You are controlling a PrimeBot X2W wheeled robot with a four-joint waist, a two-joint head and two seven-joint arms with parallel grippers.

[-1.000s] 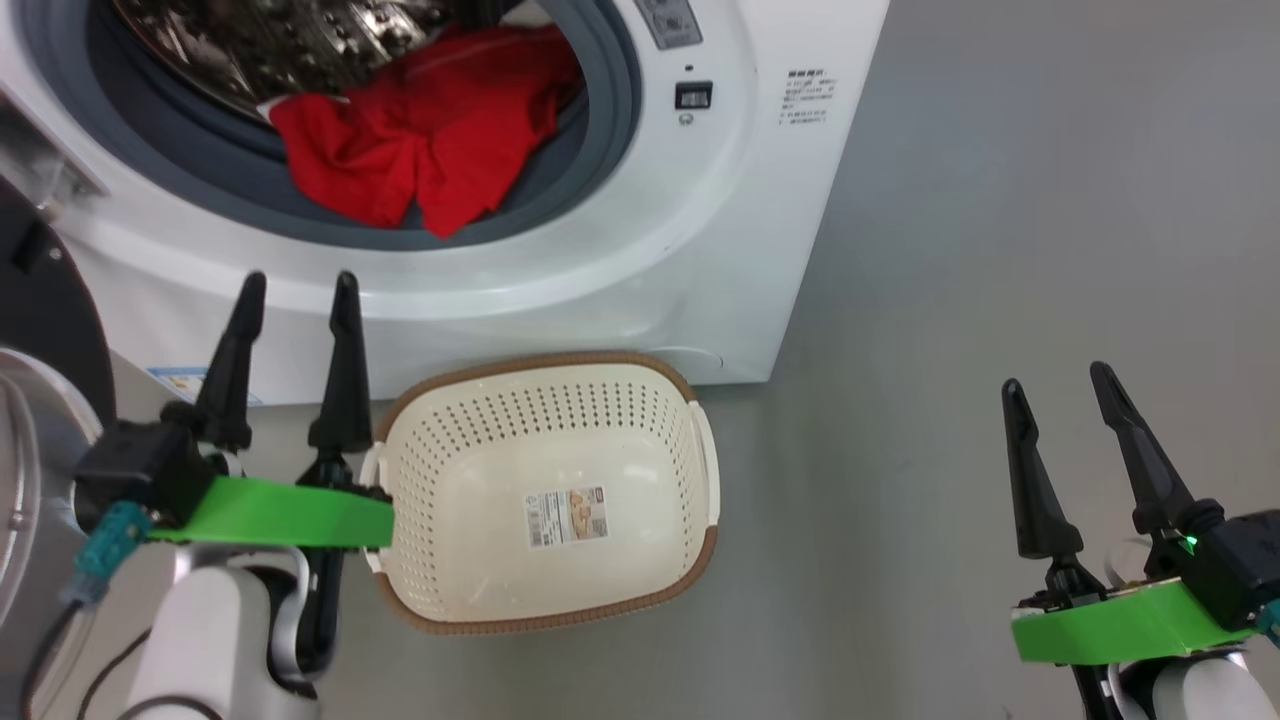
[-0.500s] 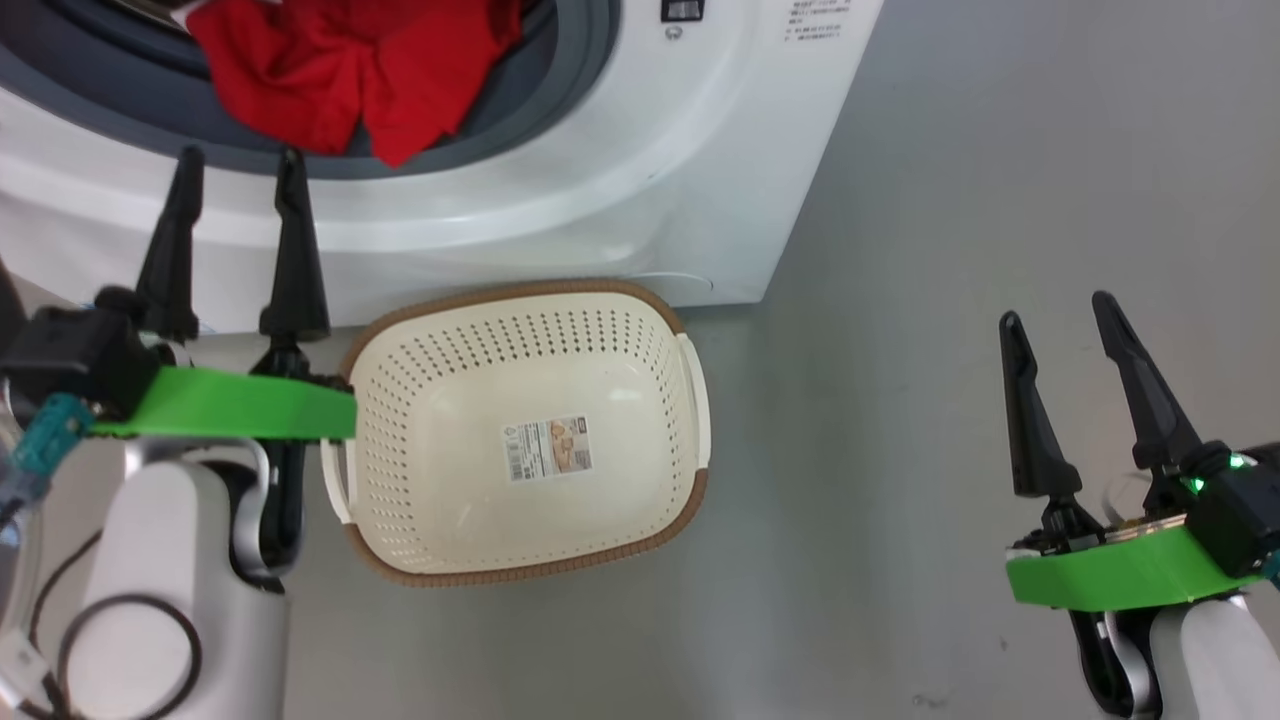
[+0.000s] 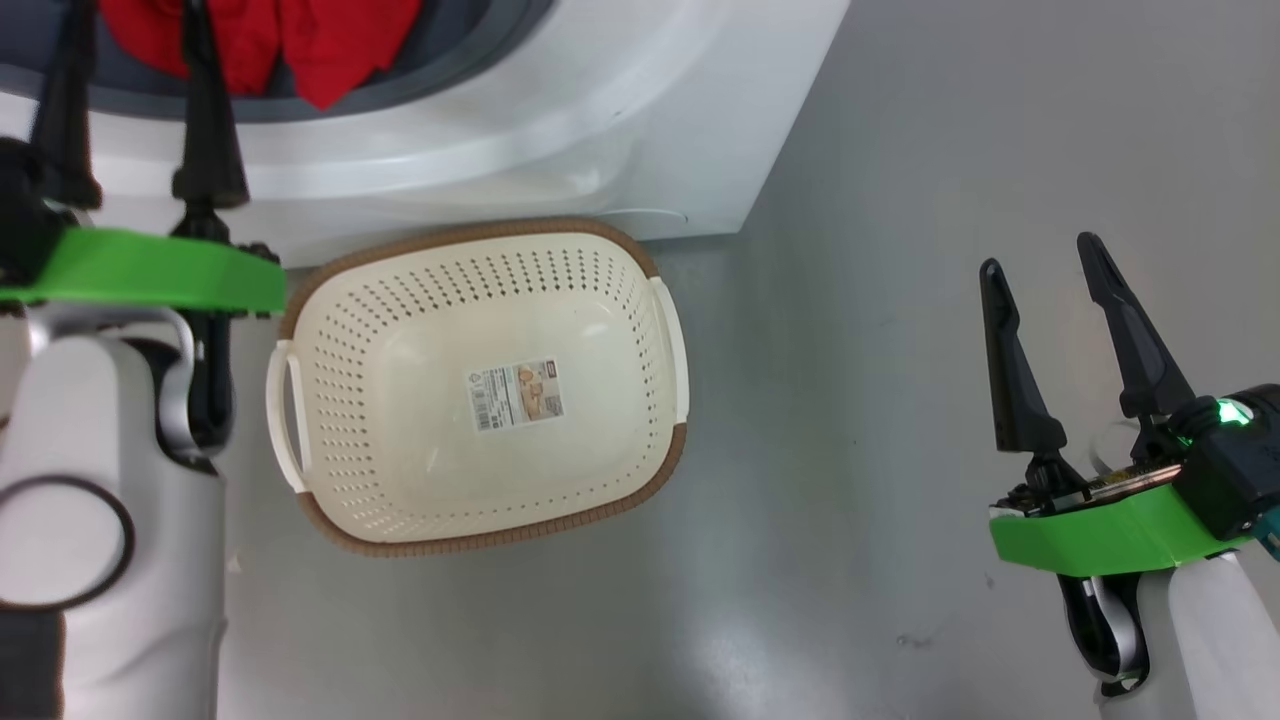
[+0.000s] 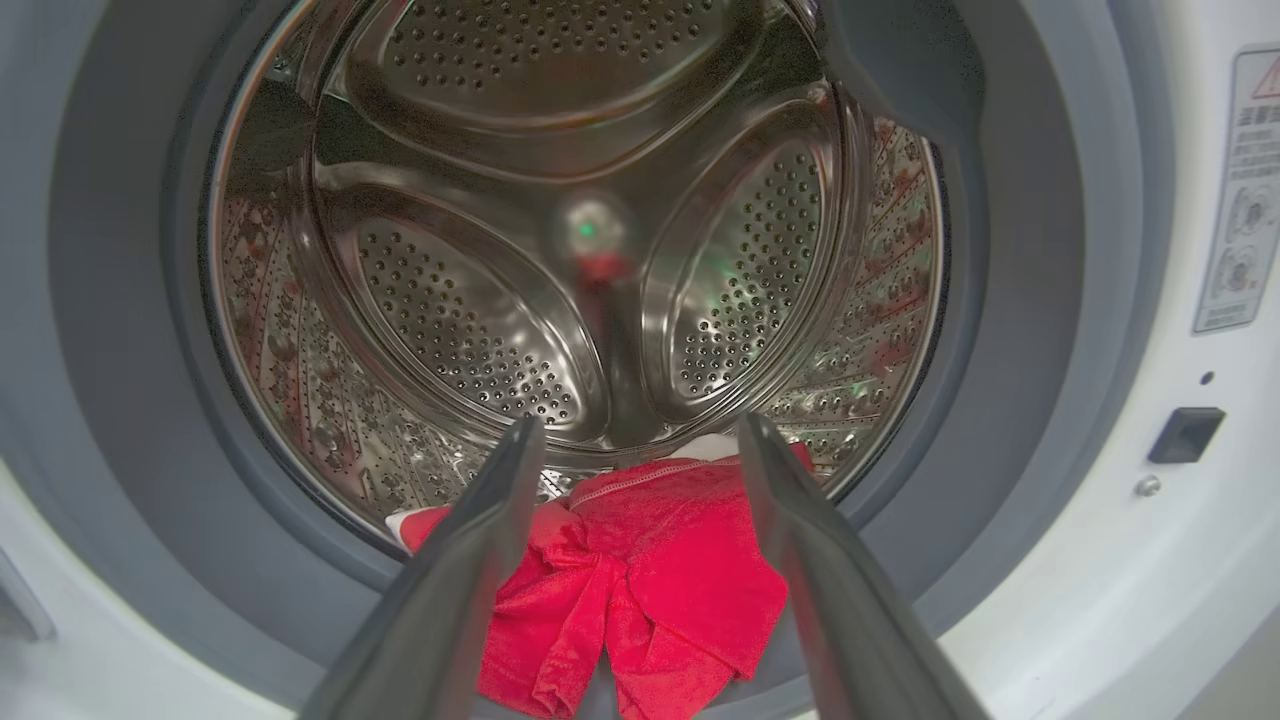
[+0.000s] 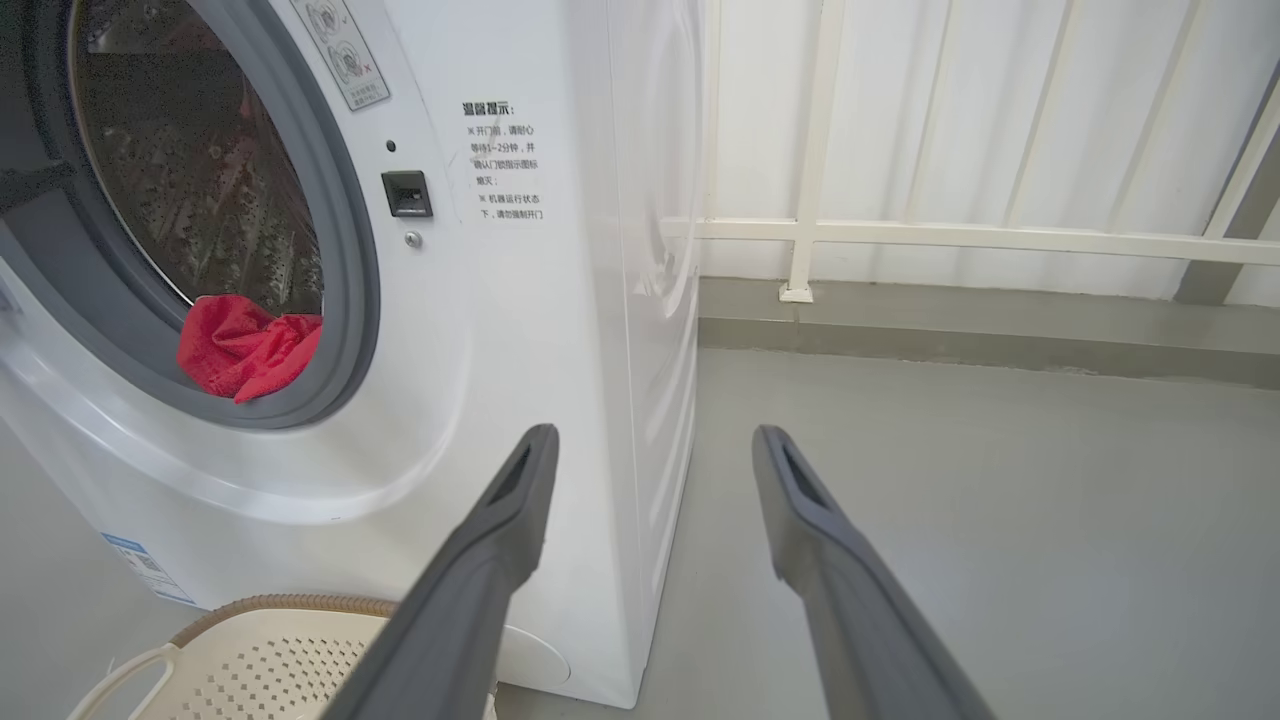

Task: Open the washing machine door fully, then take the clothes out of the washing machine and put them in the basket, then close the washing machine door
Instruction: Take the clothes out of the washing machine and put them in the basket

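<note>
The washing machine [image 3: 560,120] fills the top of the head view, its round opening uncovered; its door is out of view. Red clothes [image 4: 660,580] lie over the grey gasket [image 4: 120,400] at the drum's front lip, with a bit of white cloth [image 4: 710,447] behind them. My left gripper [image 4: 640,425] is open, pointing into the drum just above the red clothes [image 3: 290,50] and touching nothing. The cream basket [image 3: 500,535] stands empty on the floor in front of the machine. Out to the right over bare floor, my right gripper [image 3: 1038,255] is open and empty.
Grey floor [image 3: 900,450] stretches right of the machine and basket. The right wrist view shows the machine's side panel [image 5: 650,300], the basket's rim [image 5: 270,605] at its foot and a white railing [image 5: 950,235] along the back wall.
The head camera has tipped down, sliding the whole picture up. Beyond that shift, my left gripper has moved forward to the drum opening. The right gripper has stayed about where it was.
</note>
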